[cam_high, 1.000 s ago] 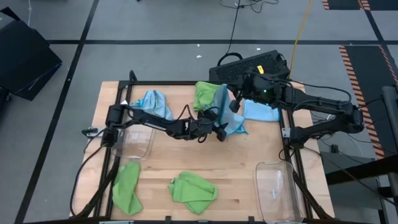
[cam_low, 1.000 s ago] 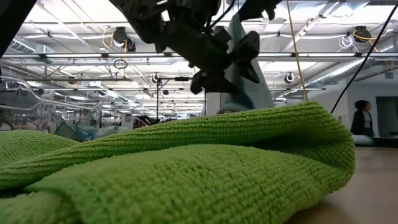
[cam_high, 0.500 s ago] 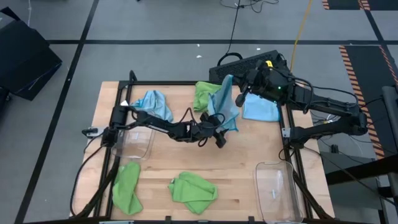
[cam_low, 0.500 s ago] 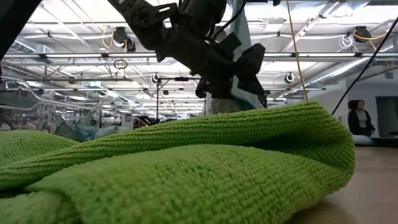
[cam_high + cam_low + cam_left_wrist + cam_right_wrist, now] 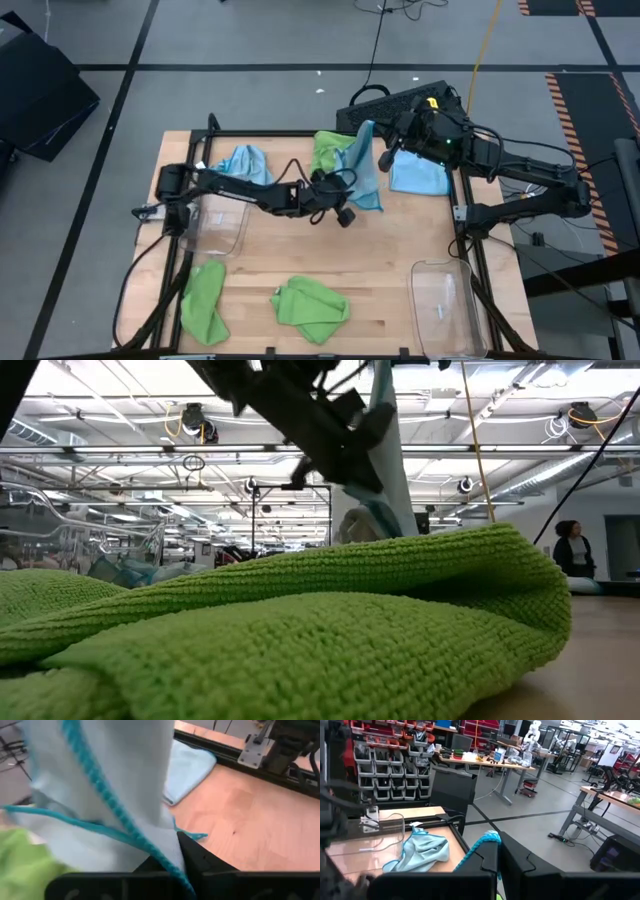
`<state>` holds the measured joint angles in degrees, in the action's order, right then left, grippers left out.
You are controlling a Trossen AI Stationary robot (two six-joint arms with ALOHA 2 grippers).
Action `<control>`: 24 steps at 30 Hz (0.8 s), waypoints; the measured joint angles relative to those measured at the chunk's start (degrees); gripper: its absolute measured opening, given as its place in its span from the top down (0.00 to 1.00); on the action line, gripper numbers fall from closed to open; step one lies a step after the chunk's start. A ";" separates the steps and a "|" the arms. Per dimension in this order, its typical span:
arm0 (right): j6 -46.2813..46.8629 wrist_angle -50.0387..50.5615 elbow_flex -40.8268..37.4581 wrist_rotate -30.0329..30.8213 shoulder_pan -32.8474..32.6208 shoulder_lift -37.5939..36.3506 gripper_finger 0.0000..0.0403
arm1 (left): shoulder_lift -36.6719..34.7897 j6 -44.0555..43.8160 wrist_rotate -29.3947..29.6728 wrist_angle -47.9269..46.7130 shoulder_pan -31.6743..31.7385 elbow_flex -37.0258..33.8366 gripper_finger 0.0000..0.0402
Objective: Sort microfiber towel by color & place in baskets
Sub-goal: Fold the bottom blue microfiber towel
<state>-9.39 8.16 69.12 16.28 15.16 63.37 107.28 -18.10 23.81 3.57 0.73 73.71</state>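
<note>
Both grippers, left gripper (image 5: pixel 345 212) and right gripper (image 5: pixel 383 152), are pinching one blue towel (image 5: pixel 362 180) taut; you are keeping it clear of the surface (image 5: pixel 380 260).

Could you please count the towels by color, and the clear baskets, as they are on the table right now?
Light blue towels: 3
Lime green towels: 3
Clear baskets: 2
Total: 8
</note>
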 joint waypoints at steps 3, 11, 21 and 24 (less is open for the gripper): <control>-0.22 0.05 0.45 0.33 0.00 0.00 1.00 | -4.63 1.84 0.00 -5.53 0.11 0.00 0.99; 0.94 0.03 7.24 0.11 -0.03 0.23 1.00 | -19.44 6.58 1.99 -12.01 -0.17 0.00 0.99; -3.74 0.00 8.09 -17.55 -3.64 0.04 1.00 | -31.77 7.70 -8.81 -10.40 -3.47 0.09 0.99; -3.93 0.00 8.09 -18.39 -5.11 0.04 1.00 | -33.07 6.42 -14.84 -10.04 -5.79 0.04 0.99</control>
<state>-13.32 8.15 77.21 -2.11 10.04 63.42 74.22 -11.68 8.97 -6.47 -5.06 73.76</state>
